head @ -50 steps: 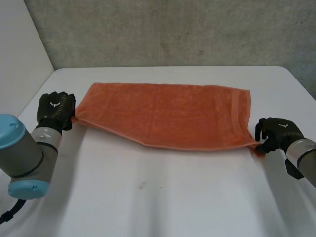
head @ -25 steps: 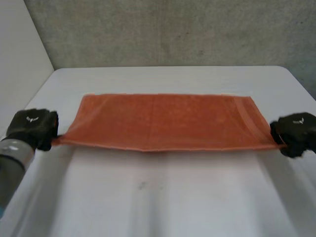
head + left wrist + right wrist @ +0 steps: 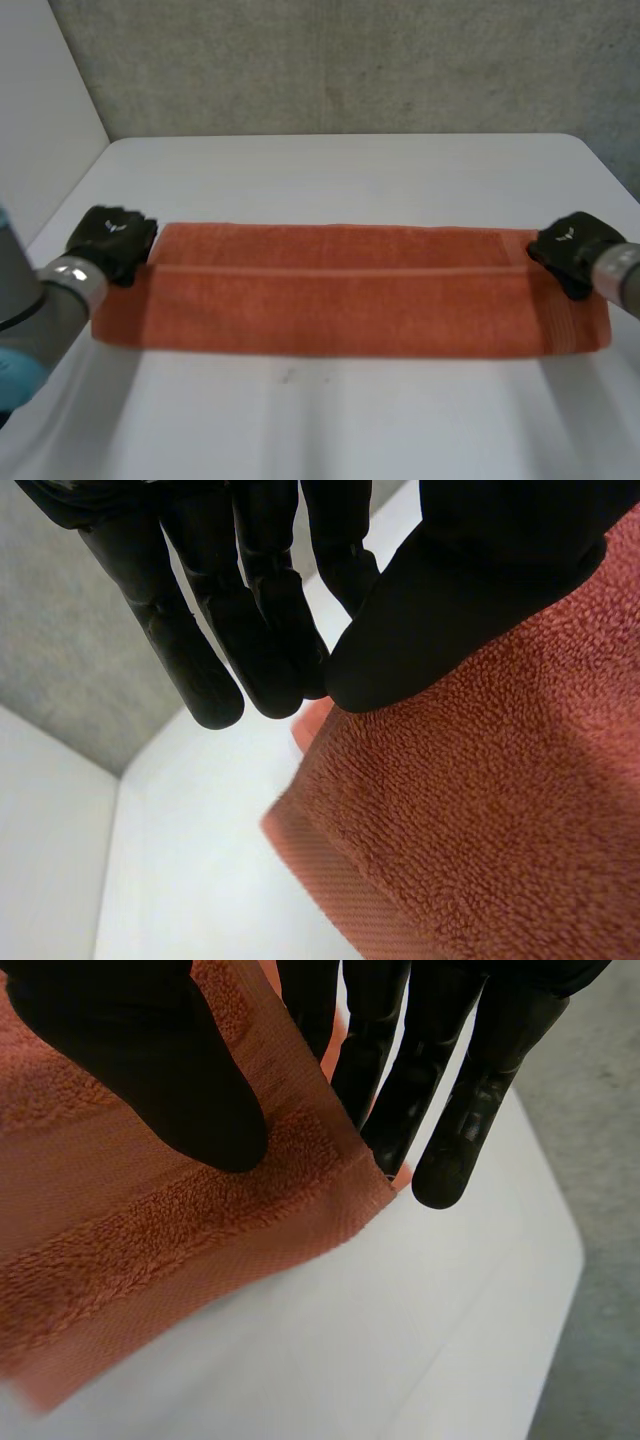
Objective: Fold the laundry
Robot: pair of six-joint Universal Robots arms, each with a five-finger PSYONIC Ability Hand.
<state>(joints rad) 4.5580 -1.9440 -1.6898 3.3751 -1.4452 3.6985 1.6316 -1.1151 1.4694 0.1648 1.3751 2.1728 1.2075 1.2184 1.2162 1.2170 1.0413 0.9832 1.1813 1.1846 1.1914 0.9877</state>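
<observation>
An orange towel (image 3: 350,300) lies across the white table (image 3: 330,420), folded lengthwise into a long band, its upper layer's edge running across it, short of the far edge. My left hand (image 3: 110,243) pinches the far left corner of the towel (image 3: 480,820) between thumb (image 3: 450,610) and straight fingers (image 3: 250,650). At the far right corner, my right hand (image 3: 572,250) pinches the towel (image 3: 130,1220) the same way, thumb (image 3: 160,1070) on top and fingers (image 3: 430,1090) behind the cloth.
A grey wall (image 3: 350,60) stands behind the table's far edge. A white panel (image 3: 40,120) rises at the left. Bare tabletop lies in front of the towel and beyond it.
Both hands have drawn the towel toward me. The right hand's grip closed on its corner.
</observation>
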